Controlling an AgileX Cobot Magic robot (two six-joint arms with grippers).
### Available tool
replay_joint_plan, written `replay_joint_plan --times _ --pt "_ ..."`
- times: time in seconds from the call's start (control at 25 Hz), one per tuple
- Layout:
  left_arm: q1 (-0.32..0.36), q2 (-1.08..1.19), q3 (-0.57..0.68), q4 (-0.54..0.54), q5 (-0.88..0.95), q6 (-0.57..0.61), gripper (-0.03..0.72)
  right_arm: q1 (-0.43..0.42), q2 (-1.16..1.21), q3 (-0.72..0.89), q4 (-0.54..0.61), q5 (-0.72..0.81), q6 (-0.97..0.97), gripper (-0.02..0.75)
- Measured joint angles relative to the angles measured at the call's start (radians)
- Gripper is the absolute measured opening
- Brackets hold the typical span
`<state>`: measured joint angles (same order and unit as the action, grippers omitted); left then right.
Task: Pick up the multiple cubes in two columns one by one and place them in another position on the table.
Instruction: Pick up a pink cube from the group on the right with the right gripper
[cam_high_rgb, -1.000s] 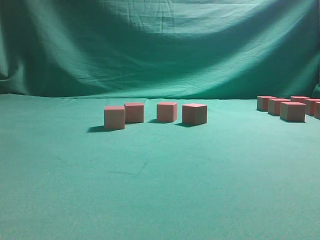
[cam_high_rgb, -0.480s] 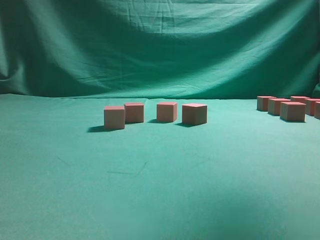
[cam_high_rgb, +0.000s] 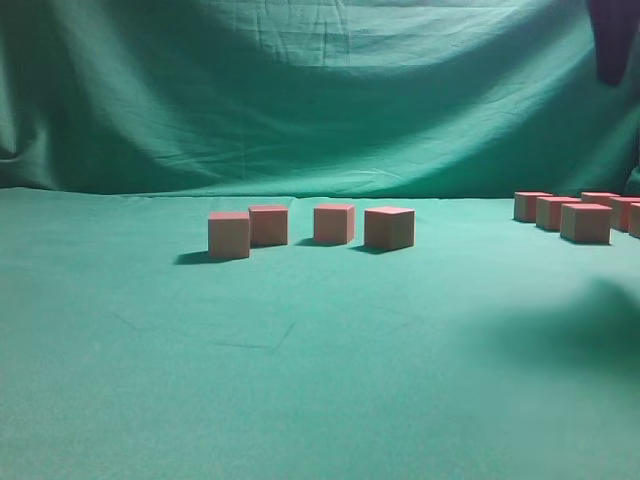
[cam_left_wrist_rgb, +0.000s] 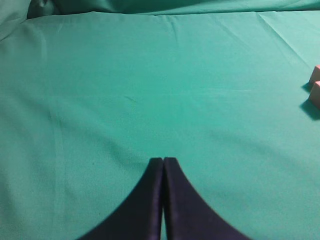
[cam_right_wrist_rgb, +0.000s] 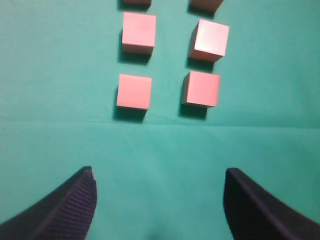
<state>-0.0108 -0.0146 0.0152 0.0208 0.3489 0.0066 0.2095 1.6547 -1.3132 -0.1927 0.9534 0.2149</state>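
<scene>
In the right wrist view, reddish-pink cubes lie in two columns on the green table (cam_right_wrist_rgb: 60, 140). The nearest pair are one cube (cam_right_wrist_rgb: 134, 91) and another (cam_right_wrist_rgb: 201, 88), with two more (cam_right_wrist_rgb: 137, 32) (cam_right_wrist_rgb: 210, 40) behind them. My right gripper (cam_right_wrist_rgb: 159, 172) is open and empty, above the cloth just short of the nearest pair. In the exterior view this group (cam_high_rgb: 586, 222) sits at the far right. My left gripper (cam_left_wrist_rgb: 163, 161) is shut and empty over bare cloth, with two cubes (cam_left_wrist_rgb: 315, 94) at the right edge of its view.
A row of several cubes stands mid-table in the exterior view, from one (cam_high_rgb: 229, 235) to another (cam_high_rgb: 389, 228). A dark part of the right arm (cam_high_rgb: 612, 40) hangs at the top right, with its shadow (cam_high_rgb: 570, 325) on the cloth. A wrinkled green backdrop (cam_high_rgb: 320, 90) closes the far side.
A dark part of the right arm has come into the exterior view at the top right, and a shadow has spread over the cloth at the right. No cube has moved.
</scene>
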Motion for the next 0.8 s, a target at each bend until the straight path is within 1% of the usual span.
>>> replay_joint_plan --times 0.28,0.52,0.8 --pt "0.0 0.0 0.0 0.0 0.0 0.0 0.0 0.0 0.168 0.002 0.001 -0.107 0.0 0.538" --pt "0.0 0.0 0.0 0.0 0.0 0.0 0.0 0.0 0.251 0.0 0.006 -0.17 0.0 0.538" --pt "0.0 0.0 0.0 0.0 0.0 0.0 0.0 0.0 0.34 -0.093 0.03 -0.188 0.0 0.538"
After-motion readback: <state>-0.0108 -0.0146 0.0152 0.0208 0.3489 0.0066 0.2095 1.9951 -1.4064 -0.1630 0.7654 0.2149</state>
